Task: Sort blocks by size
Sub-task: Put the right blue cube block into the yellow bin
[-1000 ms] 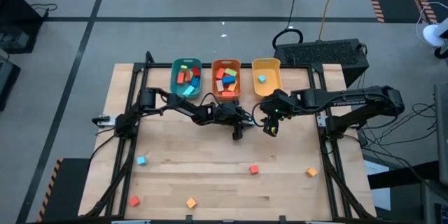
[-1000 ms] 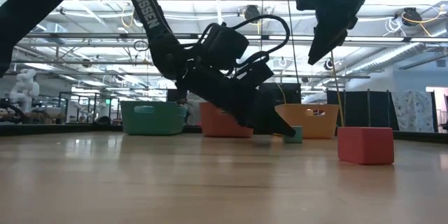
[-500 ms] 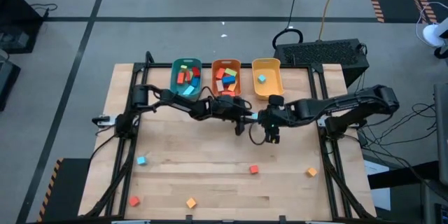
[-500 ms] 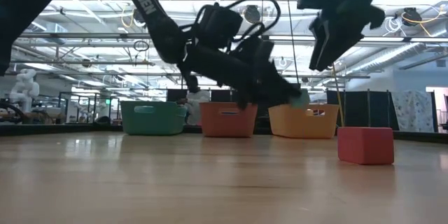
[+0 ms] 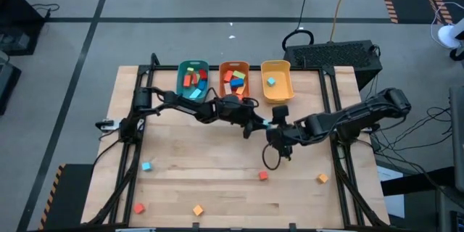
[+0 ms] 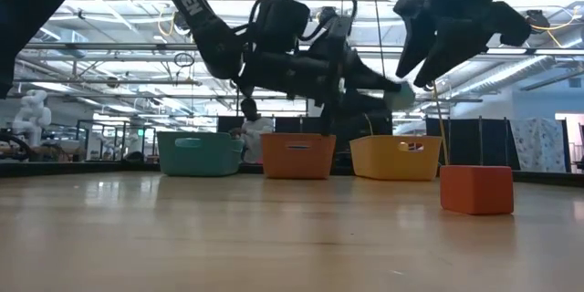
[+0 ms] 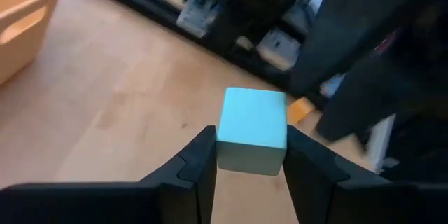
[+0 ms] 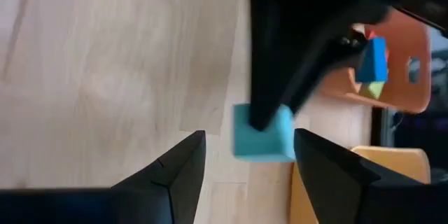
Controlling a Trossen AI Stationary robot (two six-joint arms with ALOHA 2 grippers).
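My left gripper (image 5: 258, 125) is shut on a light blue cube (image 7: 252, 129) above the middle of the table, in front of the yellow bin. The cube also shows in the low view (image 6: 399, 96), well above the tabletop. My right gripper (image 5: 278, 143) hangs open and empty just to the near right of the cube, and its fingers (image 8: 175, 168) stand apart from it. Loose cubes rest flat on the table: a red one (image 5: 263, 176), an orange one (image 5: 322, 179), and a light blue one (image 5: 146, 166). My left gripper pinches the light blue cube by two opposite sides (image 7: 222, 147) between its two fingers. The fingers come about level from the table's left. The cube is lifted clear of the table and sits level in the hold.
A teal bin (image 5: 193, 80), an orange bin and the yellow bin (image 5: 275, 80) stand in a row at the far edge, each with blocks inside. Two more cubes (image 5: 138, 208) (image 5: 197, 209) lie at the near left. Bare wood lies between them and the arms.
My left gripper has risen from the tabletop with the light blue cube, lifting it clear, and has tipped up toward level. My right gripper has moved toward the table's near edge, next to the cube, and its fingers have stayed open.
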